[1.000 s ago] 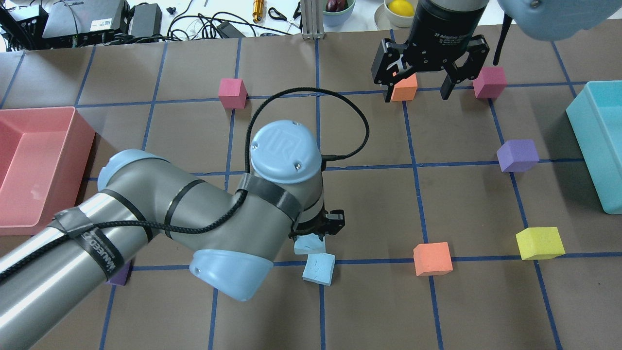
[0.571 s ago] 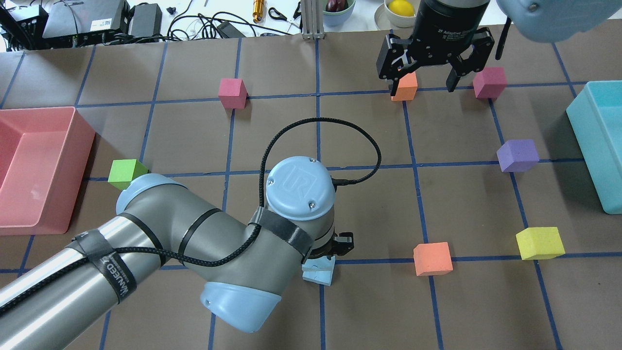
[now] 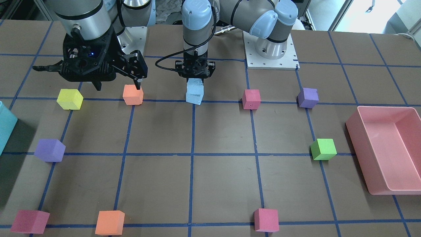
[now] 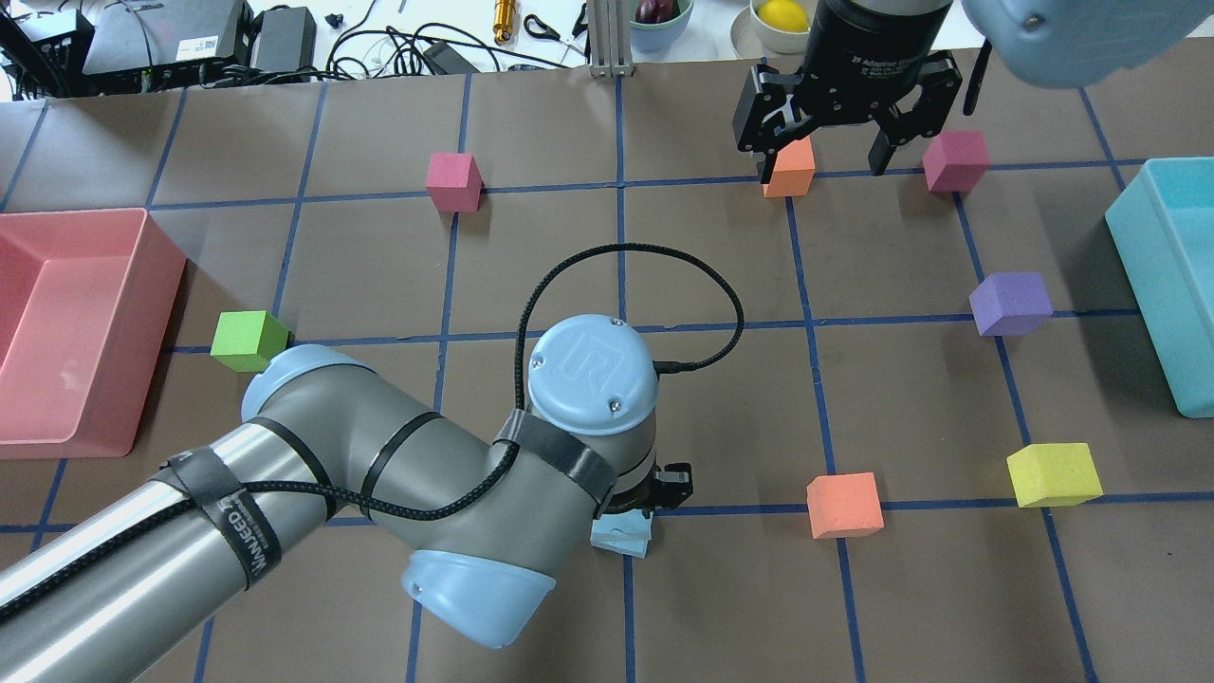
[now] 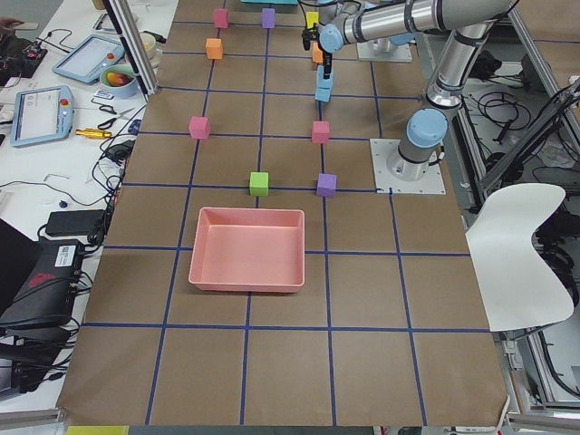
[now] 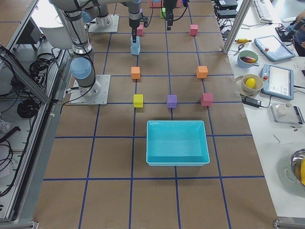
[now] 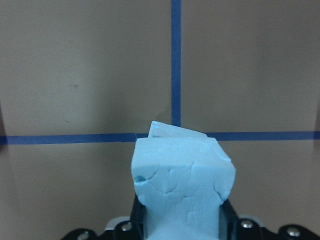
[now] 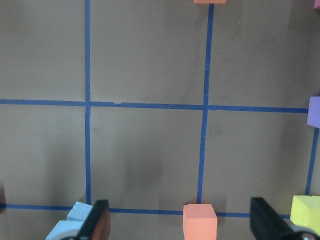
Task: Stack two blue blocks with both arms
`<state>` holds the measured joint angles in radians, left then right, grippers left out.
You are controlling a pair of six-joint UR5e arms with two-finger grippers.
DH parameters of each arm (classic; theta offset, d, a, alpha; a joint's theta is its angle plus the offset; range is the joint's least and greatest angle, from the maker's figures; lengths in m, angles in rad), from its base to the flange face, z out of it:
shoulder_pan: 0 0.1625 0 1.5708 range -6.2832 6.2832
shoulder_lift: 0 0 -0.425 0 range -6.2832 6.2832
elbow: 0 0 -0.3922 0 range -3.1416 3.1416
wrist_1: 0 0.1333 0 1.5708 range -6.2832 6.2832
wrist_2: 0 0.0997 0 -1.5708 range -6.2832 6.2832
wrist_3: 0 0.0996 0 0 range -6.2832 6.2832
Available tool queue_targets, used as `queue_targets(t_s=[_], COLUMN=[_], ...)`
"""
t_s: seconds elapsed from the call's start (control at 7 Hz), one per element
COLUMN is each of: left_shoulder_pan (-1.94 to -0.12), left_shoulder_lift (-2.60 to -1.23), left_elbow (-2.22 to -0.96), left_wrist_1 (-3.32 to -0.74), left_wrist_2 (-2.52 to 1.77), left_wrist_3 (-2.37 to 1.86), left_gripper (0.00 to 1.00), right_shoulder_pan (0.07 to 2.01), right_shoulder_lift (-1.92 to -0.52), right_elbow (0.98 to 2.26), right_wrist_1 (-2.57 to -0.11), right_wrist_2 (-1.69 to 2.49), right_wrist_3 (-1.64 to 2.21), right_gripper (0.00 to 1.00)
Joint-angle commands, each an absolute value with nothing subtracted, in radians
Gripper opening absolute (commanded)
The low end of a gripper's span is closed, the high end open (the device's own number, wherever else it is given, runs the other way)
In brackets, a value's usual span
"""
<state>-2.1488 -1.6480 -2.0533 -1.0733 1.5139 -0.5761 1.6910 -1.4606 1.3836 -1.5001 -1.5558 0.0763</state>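
Note:
My left gripper point(image 3: 195, 76) is shut on one pale blue block point(image 3: 194, 86) and holds it directly over the second blue block point(image 3: 193, 98), which sits on a tape crossing; the two look in contact, slightly askew. In the left wrist view the held block point(image 7: 182, 185) fills the jaws and the lower block point(image 7: 177, 131) peeks out behind it. From overhead the wrist hides most of both; only a blue corner point(image 4: 621, 536) shows. My right gripper point(image 4: 835, 156) is open and empty, raised high over the table's right half, with both blue blocks point(image 8: 67, 225) at its view's lower left.
An orange cube point(image 4: 844, 505) lies just right of the blue blocks, then a yellow cube point(image 4: 1053, 474) and a purple cube point(image 4: 1010, 304). A green cube point(image 4: 248, 340) and the pink bin point(image 4: 142, 247) are left; the teal bin point(image 4: 1138, 247) is right.
My left arm has carried its blue block toward the near side and brought it down over the second blue block. My right gripper has drawn back slightly, still open.

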Motion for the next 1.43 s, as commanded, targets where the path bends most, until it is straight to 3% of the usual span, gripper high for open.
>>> queue_targets(t_s=[0.0, 0.29, 1.0, 1.29], left_shoulder_pan=[-2.148, -2.126, -1.513, -1.491], left_shoulder_lift=[-1.646, -1.594, -1.643, -1.591], left_elbow=[-2.066, -2.036, -1.624, -1.586], left_wrist_1=[-1.049, -1.039, -1.432, -1.466], left_wrist_2=[1.506, 1.508, 1.440, 1.471], left_wrist_3=[-0.575, -0.507, 0.094, 0.101], left_gripper=[1.00, 1.00, 1.00, 1.00], right_shoulder_pan=[1.692, 1.695, 1.695, 1.695], right_shoulder_lift=[-1.462, -1.462, -1.462, -1.462], right_elbow=[1.384, 1.384, 1.384, 1.384], right_wrist_1=[-1.500, -1.499, -1.500, -1.500], right_wrist_2=[-1.559, -1.559, -1.557, -1.557], right_wrist_3=[0.075, 0.077, 0.077, 0.077], right_gripper=[1.00, 1.00, 1.00, 1.00])
